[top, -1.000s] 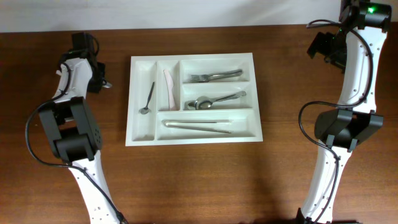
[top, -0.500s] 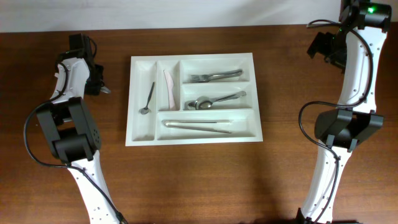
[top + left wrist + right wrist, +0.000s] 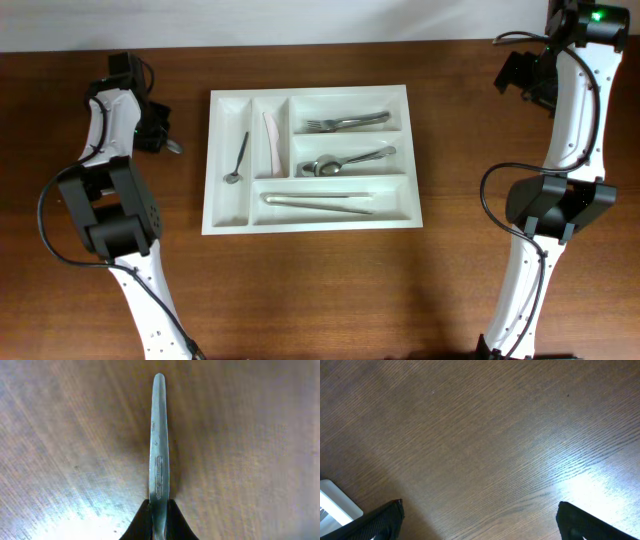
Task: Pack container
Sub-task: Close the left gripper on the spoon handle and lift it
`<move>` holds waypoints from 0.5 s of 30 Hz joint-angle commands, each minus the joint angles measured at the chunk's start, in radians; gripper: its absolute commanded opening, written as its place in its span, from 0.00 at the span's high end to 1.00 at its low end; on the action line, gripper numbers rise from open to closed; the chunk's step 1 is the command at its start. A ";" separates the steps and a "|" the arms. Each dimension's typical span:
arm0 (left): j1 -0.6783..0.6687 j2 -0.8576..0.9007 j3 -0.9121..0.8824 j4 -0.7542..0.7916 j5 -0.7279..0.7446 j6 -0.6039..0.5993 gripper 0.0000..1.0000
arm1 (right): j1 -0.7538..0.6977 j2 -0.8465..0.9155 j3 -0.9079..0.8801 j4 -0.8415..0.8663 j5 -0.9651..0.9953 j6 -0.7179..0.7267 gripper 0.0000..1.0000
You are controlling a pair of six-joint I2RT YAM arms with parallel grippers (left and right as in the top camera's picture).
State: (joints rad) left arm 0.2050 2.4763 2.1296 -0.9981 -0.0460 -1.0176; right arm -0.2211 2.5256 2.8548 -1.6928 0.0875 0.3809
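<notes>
The left gripper [image 3: 159, 507] has just pinched shut on a metal utensil [image 3: 159, 445] jutting straight ahead of its fingers, so the piece can now go to the container [image 3: 228, 205] lying near beyond its tip, while the right gripper [image 3: 480, 517] stays wide and empty.

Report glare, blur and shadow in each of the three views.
Overhead: sharp, evenly lit, no strong glare on the container or table. Left wrist: utensil handle fairly crisp, wood behind it soft, glare at lower left. Right wrist: bright glare patch at right, dark jaws in the bottom corners blurred.
</notes>
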 commanded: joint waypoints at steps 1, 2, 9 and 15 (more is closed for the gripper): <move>0.003 0.012 0.106 -0.018 0.024 0.107 0.98 | -0.005 -0.032 0.015 -0.006 0.002 -0.007 0.01; 0.003 0.011 0.124 -0.024 0.024 0.119 0.98 | -0.005 -0.032 0.015 -0.005 0.002 -0.007 0.01; 0.003 0.010 0.281 -0.073 0.025 0.222 0.98 | -0.005 -0.032 0.015 -0.005 0.002 -0.007 0.01; -0.002 0.008 0.368 -0.133 0.025 0.364 0.98 | -0.005 -0.032 0.015 -0.006 0.002 -0.007 0.01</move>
State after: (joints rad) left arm 0.2050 2.4912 2.4527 -1.1103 -0.0284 -0.7666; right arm -0.2211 2.5256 2.8548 -1.6928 0.0875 0.3809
